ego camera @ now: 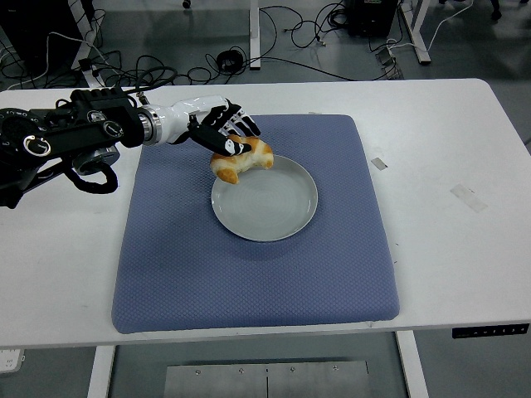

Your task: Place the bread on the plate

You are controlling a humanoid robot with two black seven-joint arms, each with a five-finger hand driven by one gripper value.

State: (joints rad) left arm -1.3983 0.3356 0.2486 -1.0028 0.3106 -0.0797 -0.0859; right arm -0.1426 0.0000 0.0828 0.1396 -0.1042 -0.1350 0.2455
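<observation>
A golden-brown piece of bread (242, 161) hangs over the upper left rim of the round grey plate (274, 211). My left hand (227, 133) is shut on the bread from above, its black and white fingers curled round the top of it. The left arm reaches in from the left edge across the white table. The plate lies near the middle of a blue mat (249, 265). I cannot tell whether the bread touches the plate. The right arm does not show.
The blue mat covers the middle of the white table (448, 166). Two small bits of tape (467, 197) lie on the table right of the mat. Cables and desk legs run across the floor behind the far edge.
</observation>
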